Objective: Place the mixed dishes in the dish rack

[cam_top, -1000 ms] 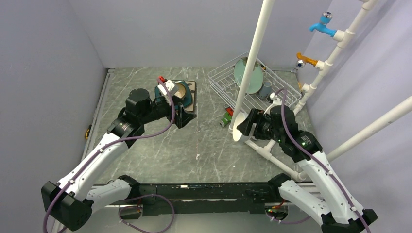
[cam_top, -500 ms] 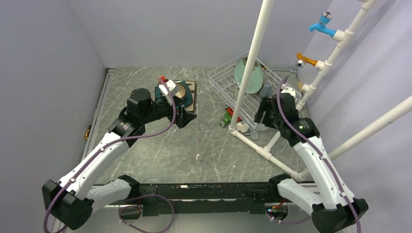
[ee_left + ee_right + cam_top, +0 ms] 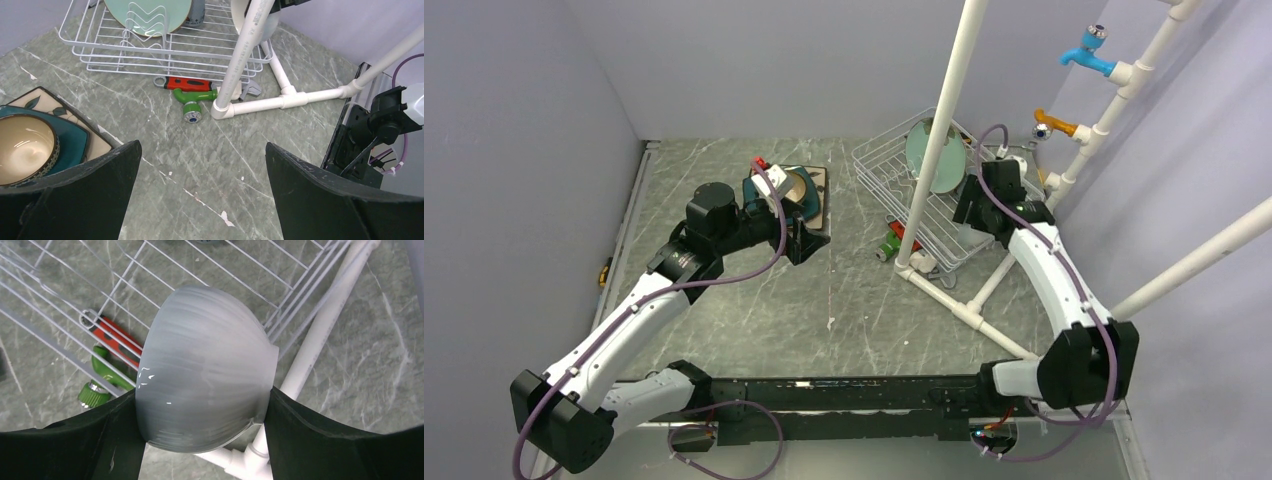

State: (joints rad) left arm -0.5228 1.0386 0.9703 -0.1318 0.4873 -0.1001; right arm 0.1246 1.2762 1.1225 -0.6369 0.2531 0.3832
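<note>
over the dish rack point(image 3: 170, 50), right jaws clamp the white bowl point(image 3: 205, 365); left jaws stand wide.

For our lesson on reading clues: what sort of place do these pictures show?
Probably a lab mock-up of a washing-up corner, not a real kitchen: a wire dish rack holding a green plate, a blue tap and an orange tap on a white pipe frame, and plain grey walls closing in the table.

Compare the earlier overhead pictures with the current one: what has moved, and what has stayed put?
The right gripper, shut on the white bowl, carried it away from the arm bases to over the dish rack. The open left gripper and the mint-green plate stayed put.
</note>
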